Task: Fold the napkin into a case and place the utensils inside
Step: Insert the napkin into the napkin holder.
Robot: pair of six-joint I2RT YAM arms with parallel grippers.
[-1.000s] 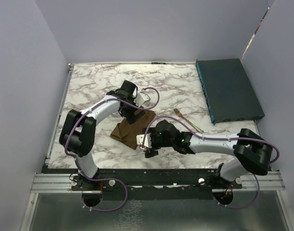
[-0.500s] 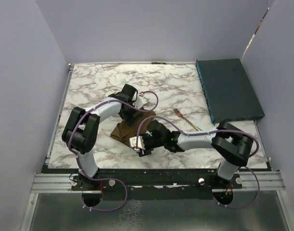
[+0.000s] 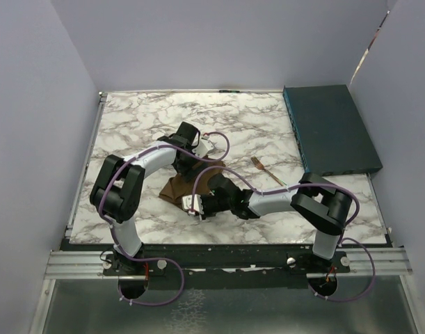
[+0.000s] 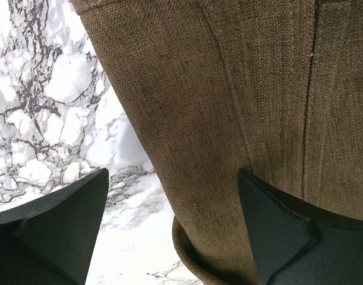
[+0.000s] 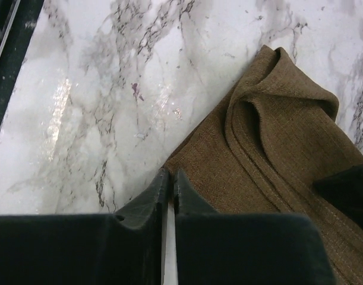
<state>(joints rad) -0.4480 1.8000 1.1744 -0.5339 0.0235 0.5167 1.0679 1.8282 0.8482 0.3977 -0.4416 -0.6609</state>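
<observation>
A: Judging by the wrist view, has the right gripper [image 5: 169, 178] caught the napkin [image 5: 276, 154]?

B: Its jaws are pressed nearly together, with only a slit between them, and the tips touch the napkin's near edge. Whether any cloth sits inside the pinch, I cannot tell.

A: And the left gripper [image 4: 169, 228]?

B: Spread wide, holding nothing, low over the napkin's far part. One finger is above bare tabletop [image 4: 62, 89], the other above cloth.

A: Where do things lie?

B: The napkin is partly folded in layers at the near middle, between both grippers. The fork [image 3: 268, 172] lies to its right, apart.

A: So how should the fold be done well?

B: I'd test the pinch with a small lift, taking every layer. Then carry the edge low and straight so the pouch comes out narrow, with the left gripper pressing the far part down against sliding.
</observation>
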